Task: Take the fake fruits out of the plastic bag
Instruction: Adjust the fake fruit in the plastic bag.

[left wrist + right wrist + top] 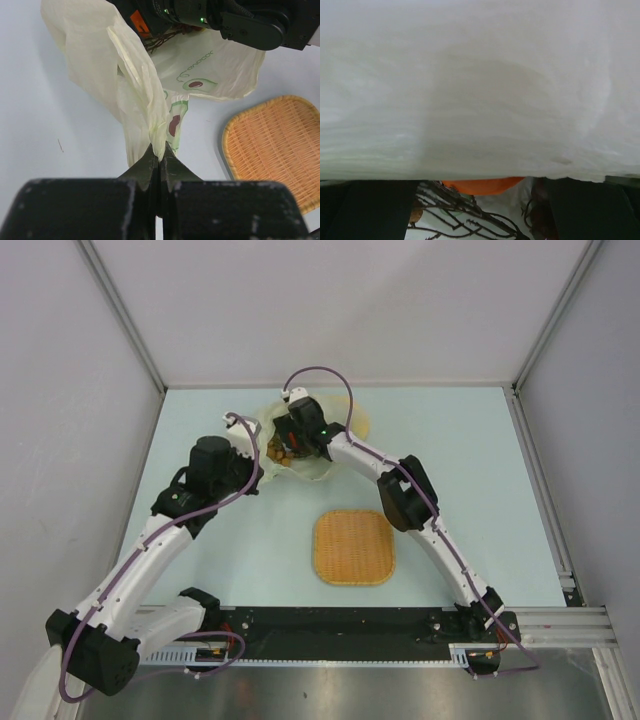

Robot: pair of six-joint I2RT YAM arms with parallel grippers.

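Item: thin translucent pale yellow-green plastic bag [220,70]. One short line of small green printed lettering [196,61] on its side panel, just above an avocado-half drawing [196,84]. The letters bend with the crinkled film and cannot be read with certainty. No other legible text, number or brand in any view.

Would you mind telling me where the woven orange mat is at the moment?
In the top view the woven orange mat lies flat mid-table, apart from the plastic bag and nearer the arm bases, close beside the right arm.
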